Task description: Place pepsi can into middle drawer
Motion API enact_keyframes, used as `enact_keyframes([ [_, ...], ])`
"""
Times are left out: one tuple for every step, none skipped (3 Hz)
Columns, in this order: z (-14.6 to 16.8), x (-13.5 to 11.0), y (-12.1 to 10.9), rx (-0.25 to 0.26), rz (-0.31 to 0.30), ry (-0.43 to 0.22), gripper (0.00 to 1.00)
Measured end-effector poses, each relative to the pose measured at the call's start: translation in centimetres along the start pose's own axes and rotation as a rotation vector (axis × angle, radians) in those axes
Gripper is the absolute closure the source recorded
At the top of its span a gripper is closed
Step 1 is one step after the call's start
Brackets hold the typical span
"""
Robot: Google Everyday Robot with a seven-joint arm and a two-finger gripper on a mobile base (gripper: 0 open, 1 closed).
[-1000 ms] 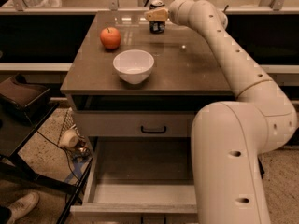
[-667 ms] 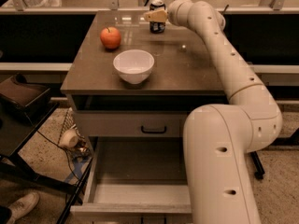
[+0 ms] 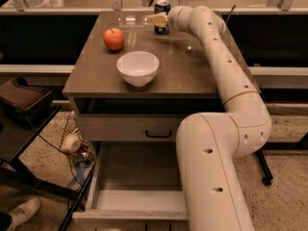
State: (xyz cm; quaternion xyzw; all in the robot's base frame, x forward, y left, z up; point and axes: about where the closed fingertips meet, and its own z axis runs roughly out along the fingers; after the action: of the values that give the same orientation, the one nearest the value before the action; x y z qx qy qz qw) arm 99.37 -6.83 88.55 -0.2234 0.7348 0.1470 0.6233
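The pepsi can (image 3: 162,9) stands upright at the far edge of the cabinet top (image 3: 192,66); it is dark blue with a silver rim. My gripper (image 3: 156,19) is right at the can's lower left side, and my wrist covers the can's lower right part. My white arm reaches from the lower right across the cabinet top to it. The middle drawer (image 3: 103,177) is pulled out at the bottom of the view; its grey-brown floor shows and my arm hides its right part.
A red apple (image 3: 114,38) and a white bowl (image 3: 137,67) sit on the cabinet top, left of my arm. The upper drawer (image 3: 120,128) with a black bar handle is closed. A dark chair (image 3: 21,100) and cables are on the left.
My arm's lower link has shifted left in the view. The gripper stays at the can, and the can has not moved.
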Motion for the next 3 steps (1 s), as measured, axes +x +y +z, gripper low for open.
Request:
enact_keyframes([
  [0.18,0.06,0.16,-0.002,0.0,0.001,0.47],
  [0.49,0.28,0.5,-0.007,0.001,0.003,0.78],
  [0.66,0.42,0.69,-0.01,0.001,0.005,0.99],
])
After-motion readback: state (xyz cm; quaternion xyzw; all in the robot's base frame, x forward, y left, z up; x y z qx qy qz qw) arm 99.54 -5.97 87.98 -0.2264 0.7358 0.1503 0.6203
